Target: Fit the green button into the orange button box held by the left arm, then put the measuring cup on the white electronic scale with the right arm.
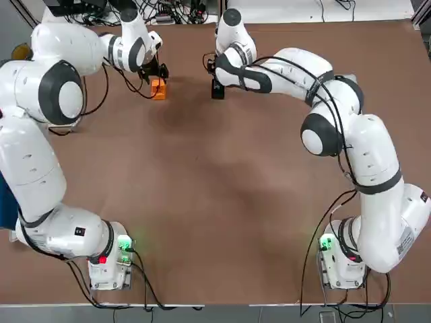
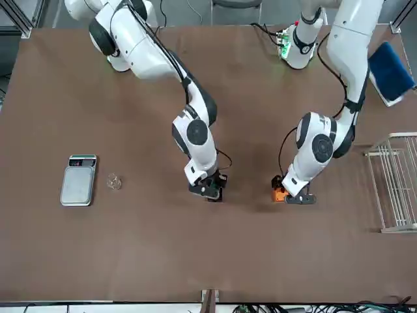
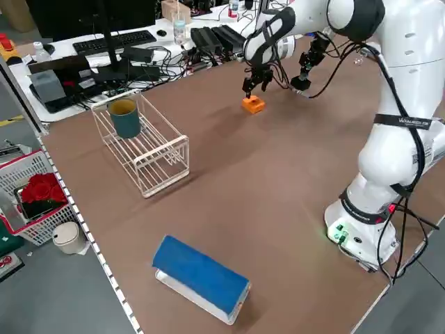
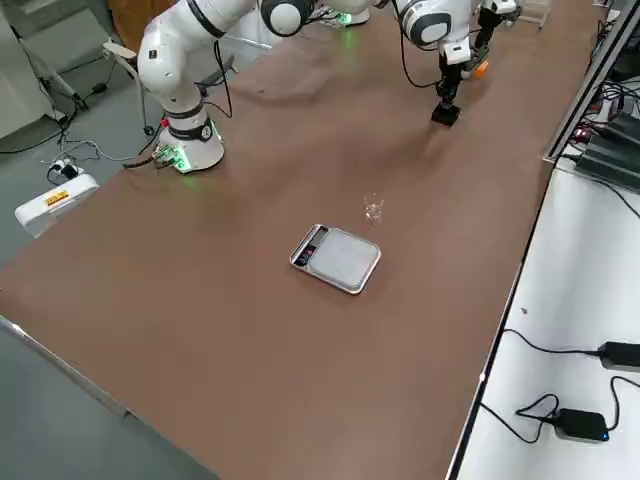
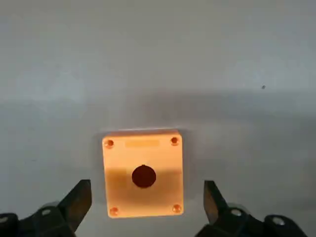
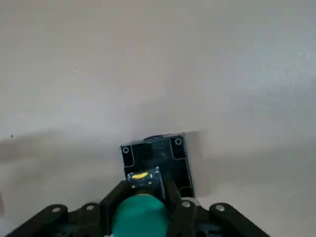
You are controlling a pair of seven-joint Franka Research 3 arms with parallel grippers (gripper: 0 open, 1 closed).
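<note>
The orange button box (image 5: 142, 173) sits on the table with the round hole in its top face empty. My left gripper (image 5: 145, 192) hangs over it, open, a finger on either side and clear of its walls; the box (image 1: 158, 88) lies at the far left-centre. My right gripper (image 6: 141, 207) is shut on the green button (image 6: 139, 217), just above a black block (image 6: 157, 157) at the far centre (image 1: 217, 89). The white electronic scale (image 2: 77, 182) lies far off on my right side, with the clear measuring cup (image 2: 114, 181) upright beside it on the table.
A wire rack (image 3: 142, 142) holding a green mug (image 3: 126, 117) stands near the table's left edge. A blue-topped block (image 3: 201, 278) lies near my left arm's base. Cables hang around both arms.
</note>
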